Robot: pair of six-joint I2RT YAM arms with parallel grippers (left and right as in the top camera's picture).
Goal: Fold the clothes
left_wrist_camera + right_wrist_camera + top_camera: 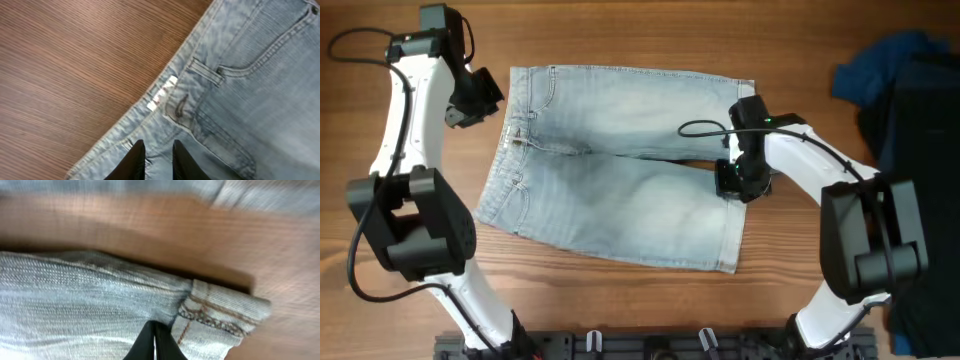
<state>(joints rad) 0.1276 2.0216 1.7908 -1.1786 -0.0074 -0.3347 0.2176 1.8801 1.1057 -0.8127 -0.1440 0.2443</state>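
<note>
Denim shorts (620, 170) lie flat on the tabletop (620, 30), long axis running side to side. The waistband (505, 150) is toward the left claw (159, 161), which is narrow over it, grip unclear. The right claw (154, 342) is fully closed at a leg hem (215, 315).

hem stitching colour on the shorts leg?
Orange-brown hem stitching against the faded light blue shorts. It shows best in the right wrist view.
</note>
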